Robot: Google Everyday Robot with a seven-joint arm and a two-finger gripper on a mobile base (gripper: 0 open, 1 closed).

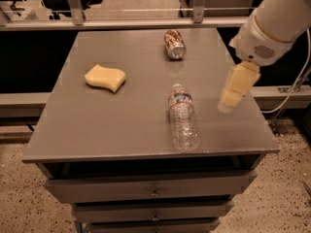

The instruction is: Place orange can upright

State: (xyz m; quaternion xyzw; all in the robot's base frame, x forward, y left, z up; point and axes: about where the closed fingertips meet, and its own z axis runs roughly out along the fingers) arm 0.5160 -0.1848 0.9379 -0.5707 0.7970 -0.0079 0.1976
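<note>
The orange can lies on its side at the far middle of the grey table, its silver end facing me. My gripper hangs from the white arm above the table's right side. It is to the right of and nearer than the can, well apart from it, and holds nothing that I can see.
A clear plastic water bottle lies on its side near the front middle, just left of the gripper. A yellow sponge lies at the left. Drawers sit under the tabletop. A metal rail runs behind the table.
</note>
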